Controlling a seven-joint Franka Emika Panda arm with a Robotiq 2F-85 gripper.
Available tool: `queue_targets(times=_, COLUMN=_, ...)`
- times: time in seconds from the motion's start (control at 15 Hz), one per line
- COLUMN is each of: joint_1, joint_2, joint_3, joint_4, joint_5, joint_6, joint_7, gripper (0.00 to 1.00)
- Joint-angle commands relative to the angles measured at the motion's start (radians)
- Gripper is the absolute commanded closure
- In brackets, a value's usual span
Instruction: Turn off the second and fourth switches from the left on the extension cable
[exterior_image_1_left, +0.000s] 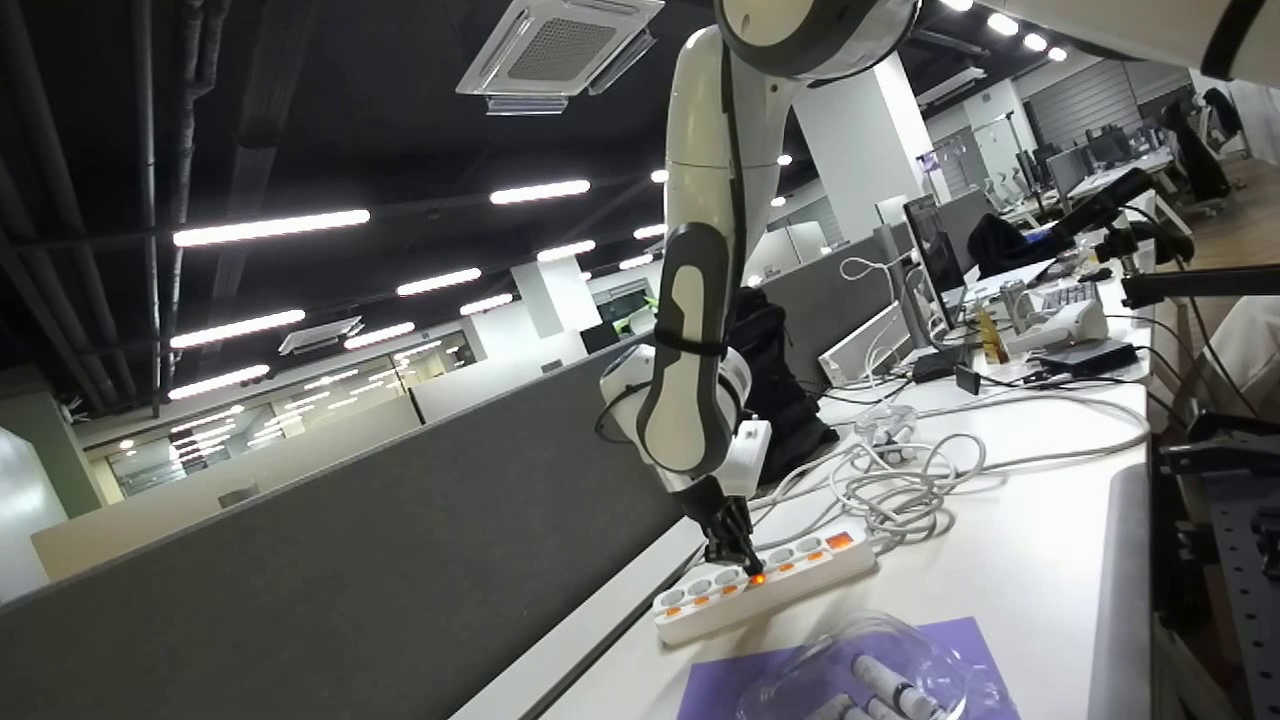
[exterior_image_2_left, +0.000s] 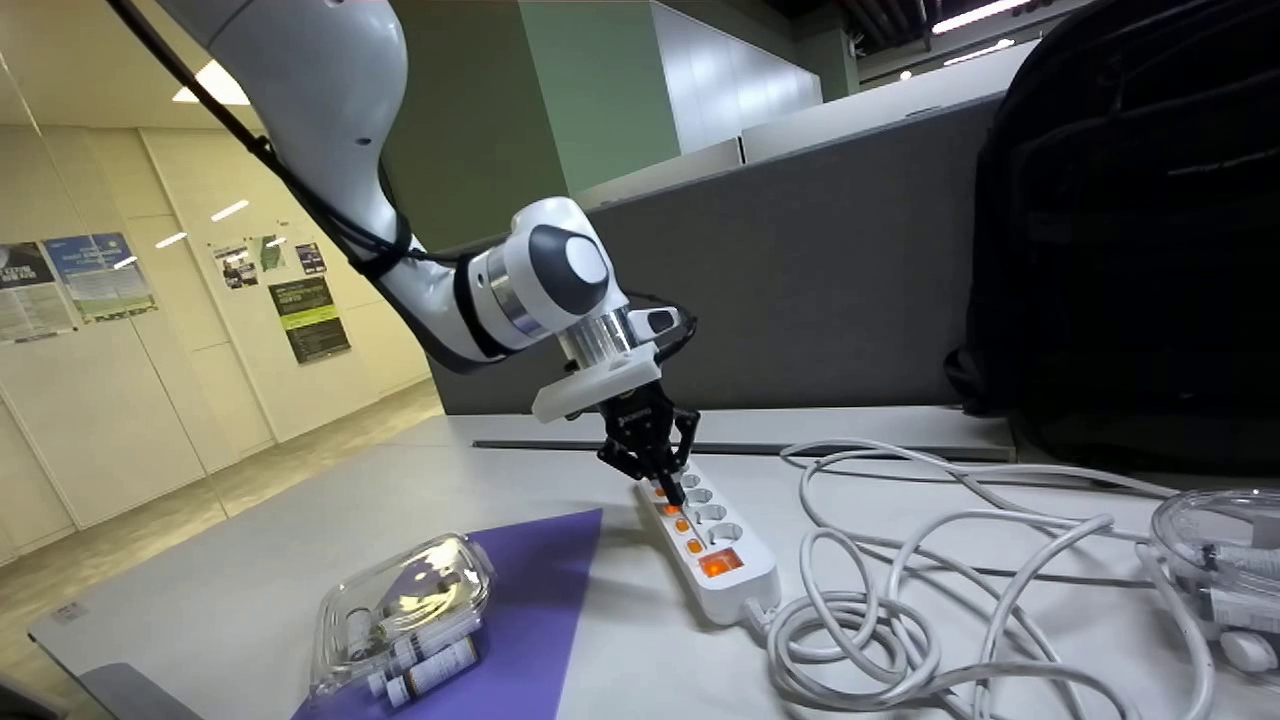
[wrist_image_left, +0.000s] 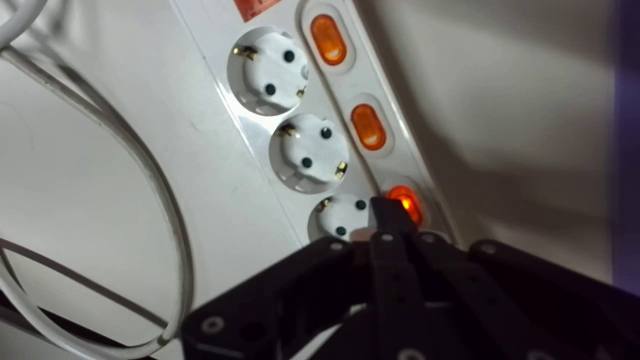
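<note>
We see fingers (wrist_image_left: 391, 214) together, partly covering the lit switch (wrist_image_left: 410, 202), probably stiff and best pressed at one end.

In an exterior view, the power strip (exterior_image_2_left: 705, 545) lies on the table (exterior_image_2_left: 290, 525) near mid-frame, the gripper (exterior_image_2_left: 672, 490) above it. Left of the strip lies a sheet (exterior_image_2_left: 550, 590), with a container (exterior_image_2_left: 410, 575) of bottles (exterior_image_2_left: 430, 672) on it at lower left. A partition (exterior_image_2_left: 800, 270) stands behind, with a backpack (exterior_image_2_left: 1120, 250) before it at upper right and another container (exterior_image_2_left: 1220, 515) at the right edge. In both exterior views, coiled cord (exterior_image_1_left: 890, 497) lies right of the strip. In the wrist view, sockets (wrist_image_left: 311, 152) lie left of the switches (wrist_image_left: 369, 126); the gripper, at the bottom, overlaps the lowest visible switch (wrist_image_left: 410, 202).
</note>
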Motion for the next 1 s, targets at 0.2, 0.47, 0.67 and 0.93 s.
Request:
queue_targets(times=0.2, joint_1=-0.008, joint_2=-0.008, joint_3=-0.005, joint_4=-0.087, joint_5=0.0, joint_6=0.175, joint_7=0.031, gripper=1.0)
queue_targets(times=0.47, joint_1=-0.052, joint_2=0.001, joint_3=0.036, joint_4=-0.1, joint_5=0.065, joint_6=0.181, joint_7=-0.009, gripper=1.0)
queue_targets(times=0.67, joint_1=-0.085, joint_2=0.02, joint_3=0.061, joint_4=-0.088, joint_5=0.113, joint_6=0.133, joint_7=-0.035, gripper=1.0)
queue_targets(times=0.93, joint_1=-0.073, joint_2=0.019, joint_3=0.037, joint_4=-0.111, joint_5=0.098, joint_6=0.154, joint_7=-0.024, gripper=1.0)
